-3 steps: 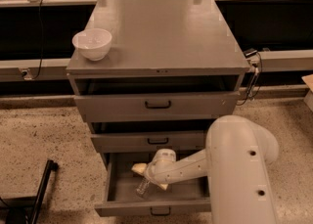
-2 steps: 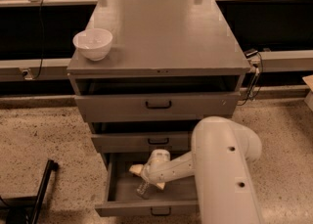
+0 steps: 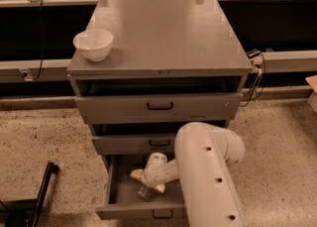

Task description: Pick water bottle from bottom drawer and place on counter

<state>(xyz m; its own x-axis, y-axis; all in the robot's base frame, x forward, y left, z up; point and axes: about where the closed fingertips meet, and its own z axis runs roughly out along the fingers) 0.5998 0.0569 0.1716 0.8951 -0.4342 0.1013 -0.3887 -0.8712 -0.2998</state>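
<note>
Bottom drawer point(image 3: 116, 191) is found pulled open, nearest. End effector point(image 3: 147, 181) is seen inside it, just over the water bottle point(image 3: 144, 193) on the drawer floor; it is spread, not clamped. Risk judged: bottle knocked aside, or clipped against the middle drawer point(image 3: 133, 144) on lifting. Beyond, the bench point(image 3: 168, 28) is occupied by a white bowl point(image 3: 93, 44).

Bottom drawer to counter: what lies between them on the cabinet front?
The camera view shows the top drawer and the middle drawer stacked between the bottom drawer and the counter. The hand is down inside the bottom drawer, by the water bottle.
</note>
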